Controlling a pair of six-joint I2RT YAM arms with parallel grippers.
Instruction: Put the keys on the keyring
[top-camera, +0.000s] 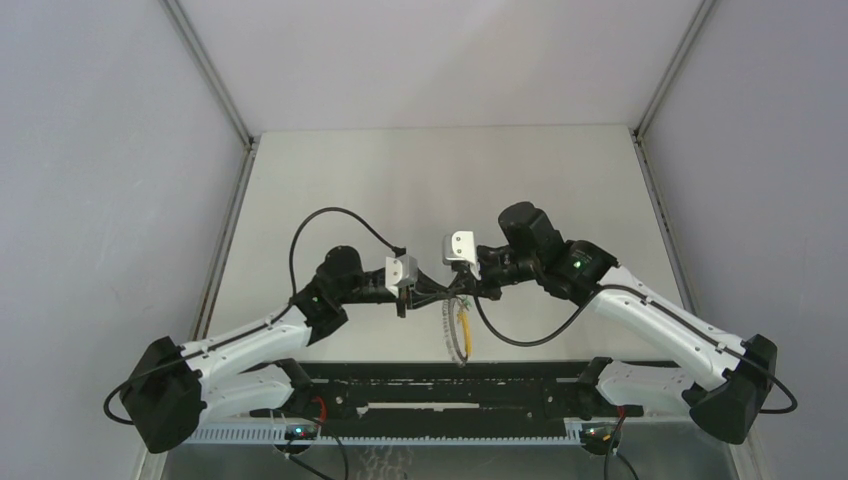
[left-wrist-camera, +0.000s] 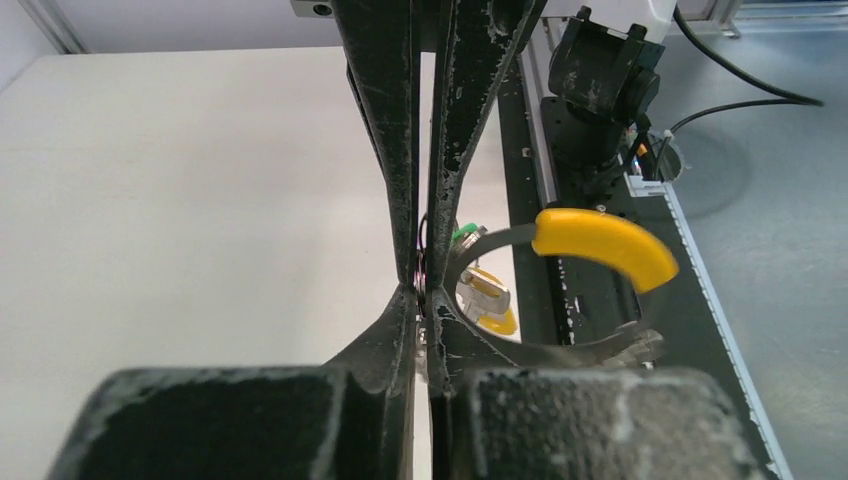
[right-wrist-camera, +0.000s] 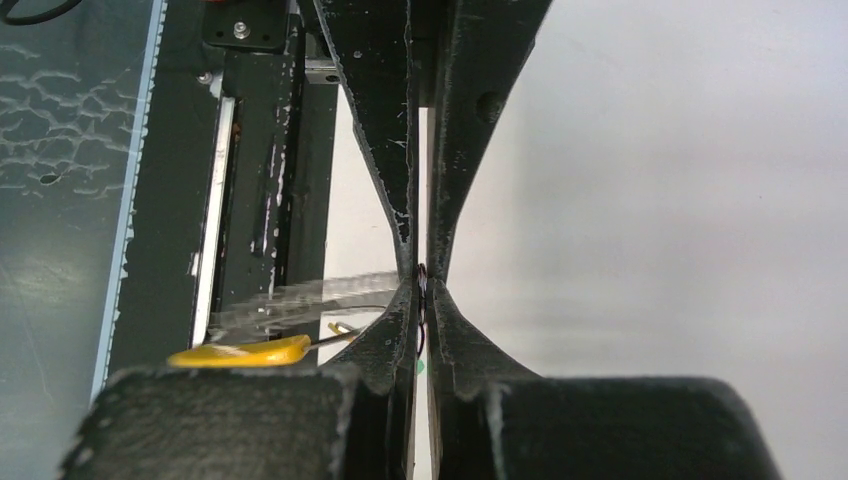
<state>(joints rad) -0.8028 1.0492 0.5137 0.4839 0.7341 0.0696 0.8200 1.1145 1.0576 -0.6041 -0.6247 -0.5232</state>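
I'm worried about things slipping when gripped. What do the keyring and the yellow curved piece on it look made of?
The keyring looks like thin grey metal, dull finish: a narrow band holding a clean curve. The yellow curved piece looks like opaque plastic, smooth satin: even colour, soft highlights; rubber is possible.

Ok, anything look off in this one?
Nothing spilled or broken. The keyring dangles in mid-air below where the left hand and right hand meet, and looks smeared in the right wrist view.

Walls (top-camera: 90, 150): plain pale grey, three sides.
Table (top-camera: 400, 180): off-white, matte.
Corner posts (top-camera: 215, 75): metal.
Light: even, soft.
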